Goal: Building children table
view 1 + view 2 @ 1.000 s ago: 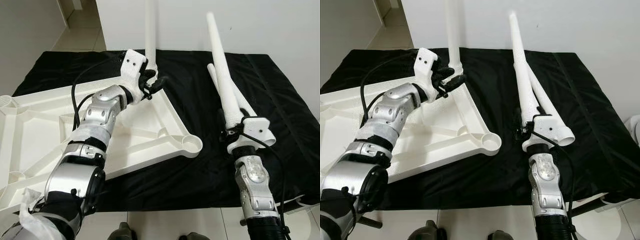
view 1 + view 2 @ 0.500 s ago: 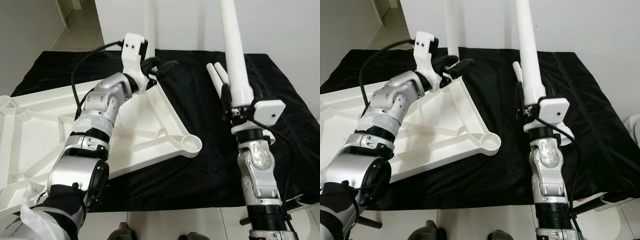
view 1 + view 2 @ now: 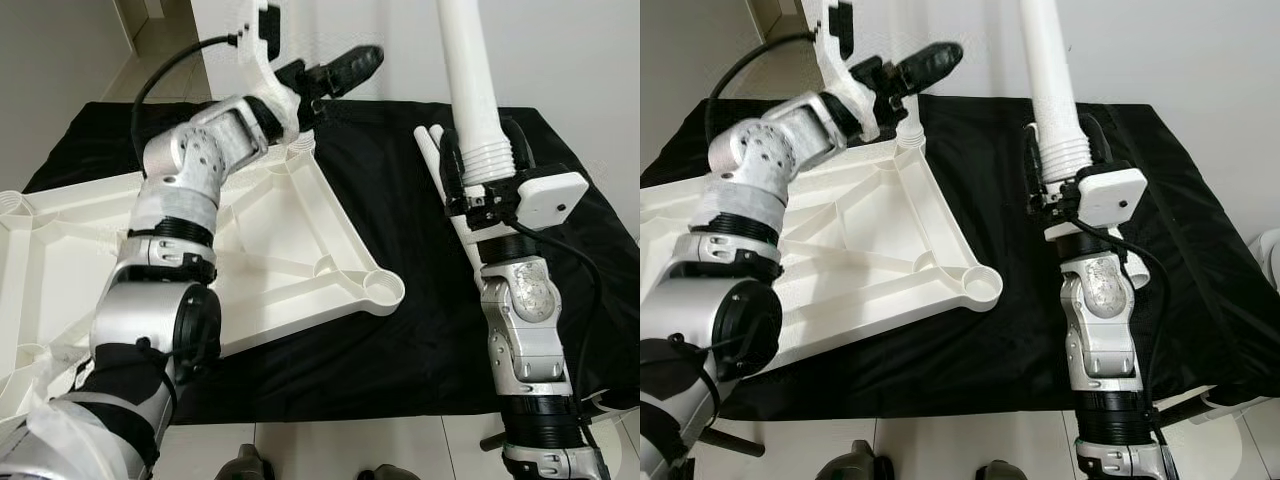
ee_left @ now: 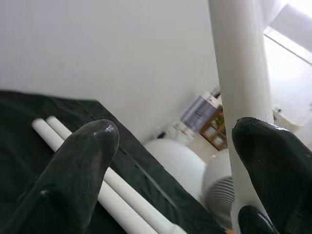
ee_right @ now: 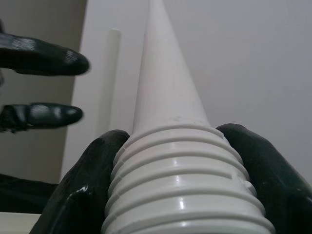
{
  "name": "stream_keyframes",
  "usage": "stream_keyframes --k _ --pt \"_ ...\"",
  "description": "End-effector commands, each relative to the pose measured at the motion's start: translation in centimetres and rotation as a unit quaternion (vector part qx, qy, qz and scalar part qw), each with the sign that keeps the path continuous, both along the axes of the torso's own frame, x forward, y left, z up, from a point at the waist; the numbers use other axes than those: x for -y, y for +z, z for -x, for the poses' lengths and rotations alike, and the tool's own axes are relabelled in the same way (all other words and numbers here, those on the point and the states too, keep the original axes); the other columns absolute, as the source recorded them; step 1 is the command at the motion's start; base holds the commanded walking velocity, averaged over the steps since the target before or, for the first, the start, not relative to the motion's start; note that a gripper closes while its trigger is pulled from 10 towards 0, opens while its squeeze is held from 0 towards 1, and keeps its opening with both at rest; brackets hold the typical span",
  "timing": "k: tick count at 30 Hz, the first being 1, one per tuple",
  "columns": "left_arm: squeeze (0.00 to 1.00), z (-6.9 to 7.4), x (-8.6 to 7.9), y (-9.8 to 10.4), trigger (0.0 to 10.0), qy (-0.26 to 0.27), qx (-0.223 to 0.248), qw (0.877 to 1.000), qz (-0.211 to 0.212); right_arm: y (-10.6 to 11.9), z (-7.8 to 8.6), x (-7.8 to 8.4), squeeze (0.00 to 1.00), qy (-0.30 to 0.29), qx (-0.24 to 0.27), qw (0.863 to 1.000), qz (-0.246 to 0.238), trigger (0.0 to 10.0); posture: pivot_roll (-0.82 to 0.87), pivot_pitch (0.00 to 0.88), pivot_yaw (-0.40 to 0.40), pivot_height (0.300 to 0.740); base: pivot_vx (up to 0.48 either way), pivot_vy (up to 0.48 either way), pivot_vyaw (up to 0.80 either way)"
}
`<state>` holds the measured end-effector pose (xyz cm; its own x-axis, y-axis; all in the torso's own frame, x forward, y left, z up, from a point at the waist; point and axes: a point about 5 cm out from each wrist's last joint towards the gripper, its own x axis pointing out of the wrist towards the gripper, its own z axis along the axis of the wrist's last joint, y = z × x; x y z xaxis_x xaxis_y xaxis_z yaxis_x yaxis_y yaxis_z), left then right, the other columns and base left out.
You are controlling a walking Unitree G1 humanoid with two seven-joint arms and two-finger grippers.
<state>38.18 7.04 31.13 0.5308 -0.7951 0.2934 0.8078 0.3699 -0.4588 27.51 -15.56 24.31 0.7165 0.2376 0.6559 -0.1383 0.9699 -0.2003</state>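
White table leg (image 3: 470, 90) is pinched upright between the right fingers (image 5: 92, 170), not yet ready to screw into the tabletop (image 3: 300, 240). Left fingers (image 3: 340, 68) are spread, holding nothing.

left hand (image 3: 335, 70) raised, spread, right hand (image 3: 480, 175) clamped

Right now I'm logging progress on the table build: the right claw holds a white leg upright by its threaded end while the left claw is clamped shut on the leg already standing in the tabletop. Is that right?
Not quite. The left claw is open and raised beside the standing leg, not clamped on it; the left wrist view shows its fingers apart. The right claw does hold a white leg upright by its threaded end.
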Motion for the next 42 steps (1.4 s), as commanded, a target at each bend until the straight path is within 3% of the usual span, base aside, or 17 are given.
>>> stream_keyframes --k 1,7,15,21,28,37,40,42 --pt "0.0 0.9 0.3 0.5 10.0 -0.094 0.033 0.995 0.033 0.7 0.2 -0.5 0.0 0.018 0.012 1.0 0.001 10.0 -0.01 0.0 0.039 0.74 0.0 0.0 0.0" --pt "0.0 1.3 0.6 1.2 10.0 -0.124 0.02 0.99 0.064 0.3 0.4 -1.9 0.0 0.061 -0.005 0.998 0.031 10.0 -0.02 0.0 0.037 0.74 0.0 0.0 0.0" --pt "0.0 1.2 0.5 1.4 10.0 -0.126 0.012 0.989 0.072 -0.1 0.4 -2.4 0.0 0.079 -0.018 0.996 0.044 10.0 -0.02 0.0 0.036 0.74 0.0 0.0 0.0" --pt "0.0 0.9 0.0 2.0 10.0 -0.124 0.0 0.988 0.09 -1.7 0.7 -3.4 0.0 0.112 -0.055 0.989 0.075 10.0 -0.02 0.0 0.035 0.74 0.0 0.0 0.0" --pt "0.0 -0.1 -1.9 3.1 10.0 -0.077 -0.014 0.991 0.105 -3.6 1.3 -3.6 0.0 0.125 -0.095 0.984 0.09 10.0 -0.02 0.0 0.036 0.74 0.0 0.0 0.0" --pt "0.0 -0.7 -2.8 3.1 10.0 -0.049 -0.032 0.992 0.11 -4.0 1.7 -3.6 0.0 0.128 -0.108 0.982 0.093 10.0 -0.02 0.0 0.038 0.74 0.0 0.0 0.0" --pt "0.0 -1.1 -2.9 2.9 0.0 -0.036 -0.05 0.992 0.113 -4.2 1.7 -3.6 0.0 0.131 -0.111 0.98 0.097 10.0 -0.02 0.0 0.038 0.74 0.0 0.0 0.0" --pt "0.0 -1.3 -3.0 2.8 0.0 -0.029 -0.054 0.991 0.115 -4.2 1.8 -3.6 0.0 0.132 -0.113 0.98 0.098 10.0 -0.02 0.0 0.039 0.74 0.0 0.0 0.0"
